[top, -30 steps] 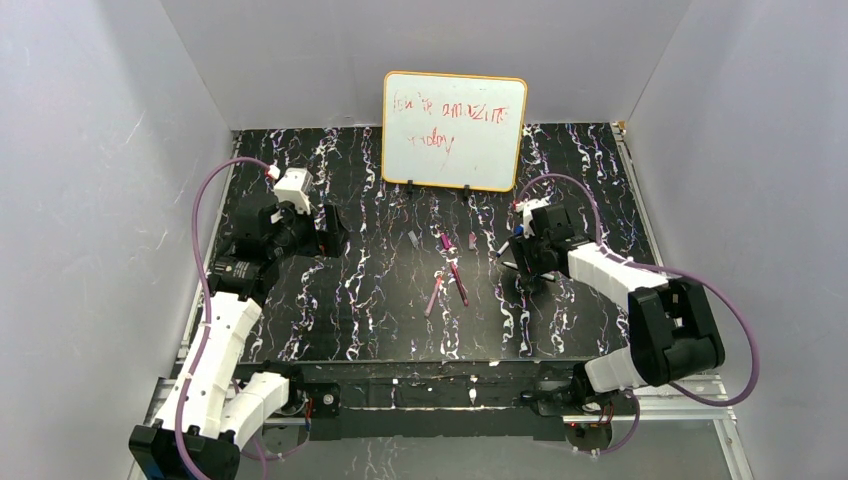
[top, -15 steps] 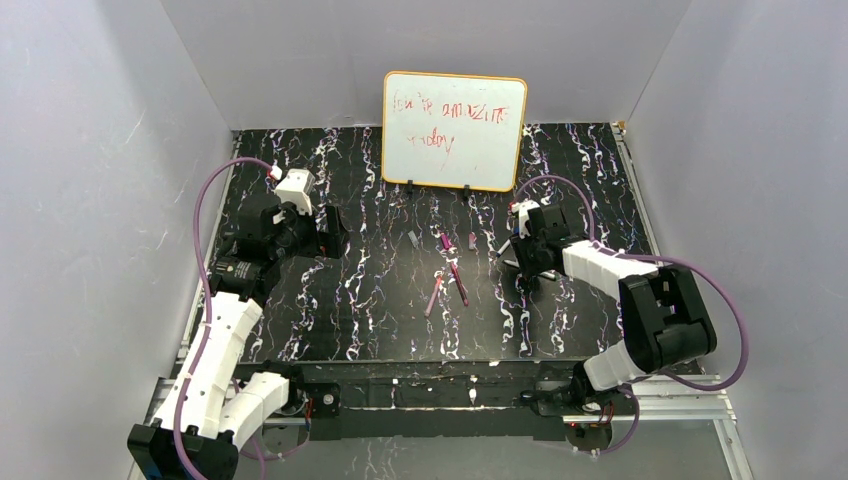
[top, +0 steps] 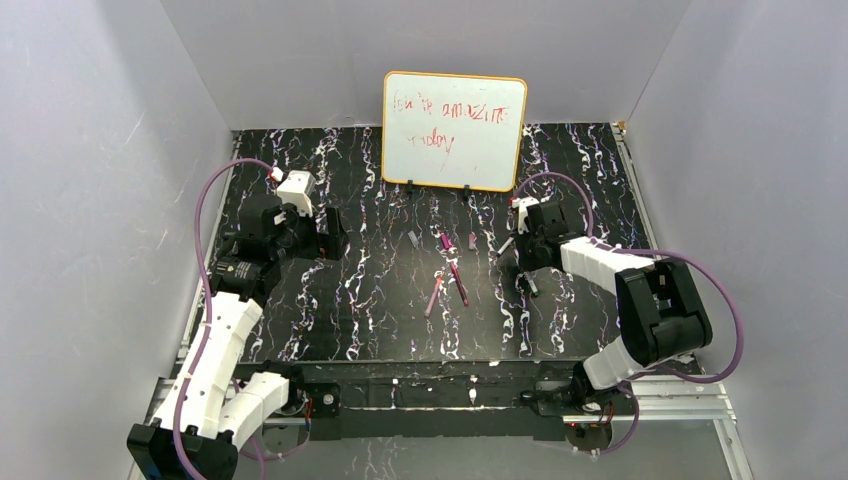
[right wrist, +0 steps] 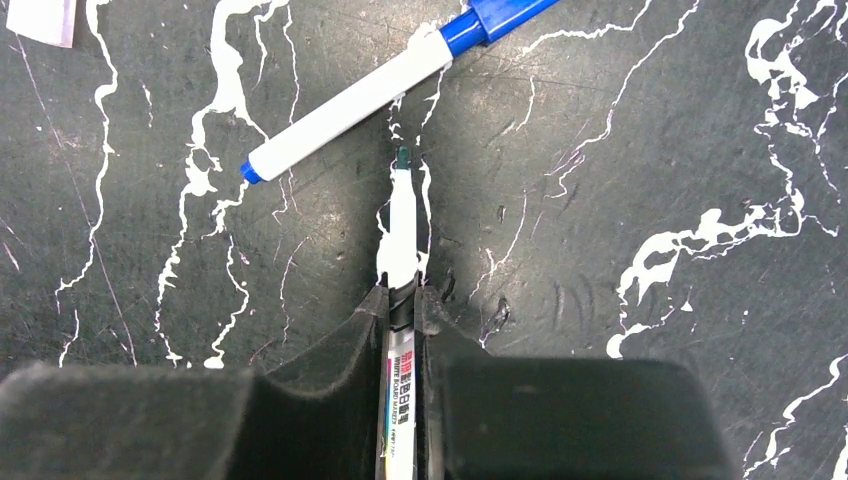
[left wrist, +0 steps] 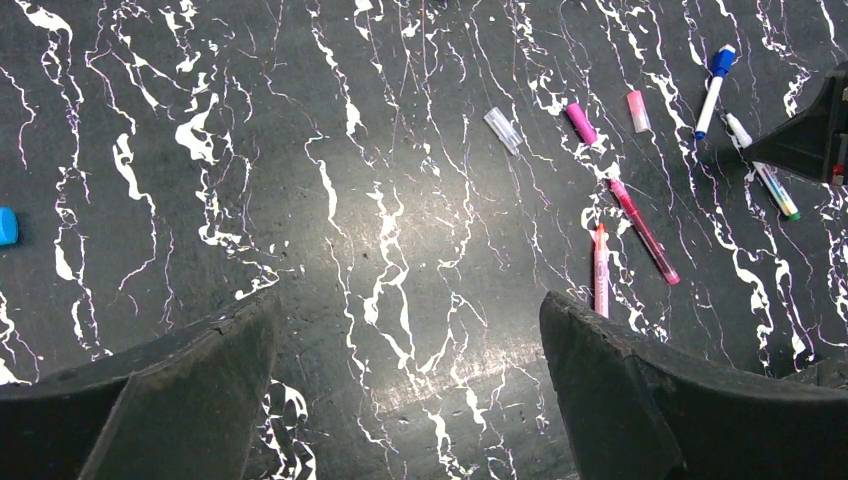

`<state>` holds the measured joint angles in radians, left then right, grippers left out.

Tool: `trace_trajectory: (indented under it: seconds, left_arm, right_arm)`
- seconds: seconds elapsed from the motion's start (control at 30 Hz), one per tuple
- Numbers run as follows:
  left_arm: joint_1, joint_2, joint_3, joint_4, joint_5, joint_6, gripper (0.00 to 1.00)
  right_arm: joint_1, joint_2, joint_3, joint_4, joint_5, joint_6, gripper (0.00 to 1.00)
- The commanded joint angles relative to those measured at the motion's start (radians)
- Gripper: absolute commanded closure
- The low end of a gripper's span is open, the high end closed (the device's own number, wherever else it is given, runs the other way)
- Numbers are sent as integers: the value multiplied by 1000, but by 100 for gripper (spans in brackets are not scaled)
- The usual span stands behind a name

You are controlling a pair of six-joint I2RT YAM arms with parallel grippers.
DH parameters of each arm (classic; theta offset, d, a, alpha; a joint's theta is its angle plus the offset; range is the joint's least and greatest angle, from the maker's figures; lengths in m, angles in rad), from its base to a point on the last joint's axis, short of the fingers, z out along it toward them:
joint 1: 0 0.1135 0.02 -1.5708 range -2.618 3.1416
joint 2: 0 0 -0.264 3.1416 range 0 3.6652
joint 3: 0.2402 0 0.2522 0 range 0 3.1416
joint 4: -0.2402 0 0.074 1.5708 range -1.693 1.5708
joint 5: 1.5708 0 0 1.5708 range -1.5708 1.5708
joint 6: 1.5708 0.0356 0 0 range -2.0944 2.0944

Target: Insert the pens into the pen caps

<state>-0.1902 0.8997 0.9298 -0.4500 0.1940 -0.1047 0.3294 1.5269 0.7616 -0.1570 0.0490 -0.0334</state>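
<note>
My right gripper (right wrist: 402,300) is shut on a white pen (right wrist: 402,225); its uncapped green tip points ahead of the fingertips, low over the mat. A white pen with a blue cap (right wrist: 360,98) lies just beyond it. Two pink pens (top: 433,296) (top: 458,283) lie mid-mat. Behind them sit three pen caps: grey (left wrist: 502,129), magenta (left wrist: 580,122) and pale pink (left wrist: 637,110). My left gripper (left wrist: 410,340) hangs open over bare mat at the left, holding nothing, well apart from the pens.
A small whiteboard (top: 455,130) with red writing stands at the back of the black marbled mat (top: 380,320). A blue object (left wrist: 6,226) shows at the left edge of the left wrist view. Grey walls close in the sides.
The right gripper's jaws have closed onto the white pen, and that arm has shifted slightly back and left. The left arm has not moved.
</note>
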Motion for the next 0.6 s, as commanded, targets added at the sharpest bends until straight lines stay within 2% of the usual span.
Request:
trace_trajectory:
  seconds: [0.0,0.17,0.3,0.43,0.57]
  left_arm:
    - [-5,-4,-4,-12,7,7,2]
    - [-4,6,-12,-3,83,-5,2]
    - [-5,19,-41,46,238,-47,2]
    - [-5,1,-126,216,379,-181,2]
    - [-5,-34,-226,425,419,-311,2]
  right_arm:
    - [3,-22,-7,-77,1,50,98]
    - [3,-144,4,-96,-41,91,98]
    - [3,-257,48,-98,-87,101,97]
    - [8,-369,97,-22,-181,162,96]
    - [44,-429,120,164,-262,294,95]
